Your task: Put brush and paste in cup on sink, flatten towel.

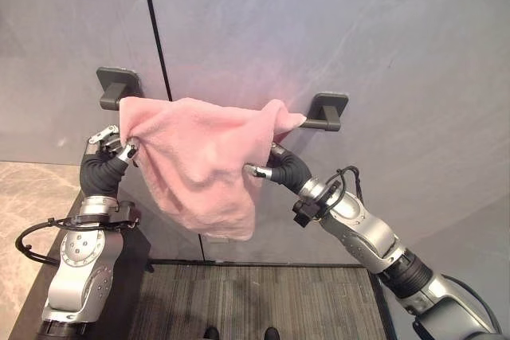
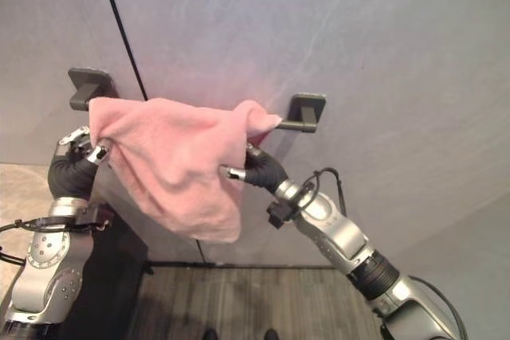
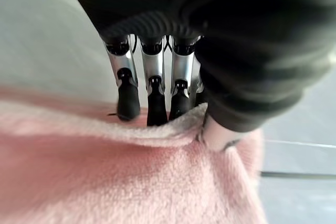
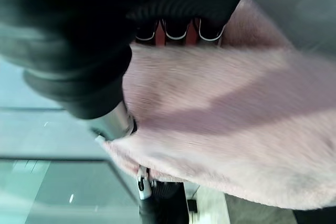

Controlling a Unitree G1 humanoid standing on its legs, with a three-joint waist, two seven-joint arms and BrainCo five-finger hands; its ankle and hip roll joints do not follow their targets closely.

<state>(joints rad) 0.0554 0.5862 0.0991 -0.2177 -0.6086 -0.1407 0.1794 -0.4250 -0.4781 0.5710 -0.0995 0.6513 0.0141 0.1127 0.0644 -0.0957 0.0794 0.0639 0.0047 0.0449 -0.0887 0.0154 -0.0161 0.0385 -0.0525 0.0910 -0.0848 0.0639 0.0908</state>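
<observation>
Fingers of both hands (image 1: 119,147) (image 1: 271,166) pinch the pink towel (image 1: 199,161) hanging on the rail (image 1: 323,123).

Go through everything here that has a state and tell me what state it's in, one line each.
pink towel: draped over the rail, bunched and uneven, not flat.
towel rail: mounted on the wall, mostly covered by the towel.
left hand: pinching the towel's left edge, fingers behind the hem.
right hand: at the towel's right edge, fingers hidden under the cloth.
</observation>
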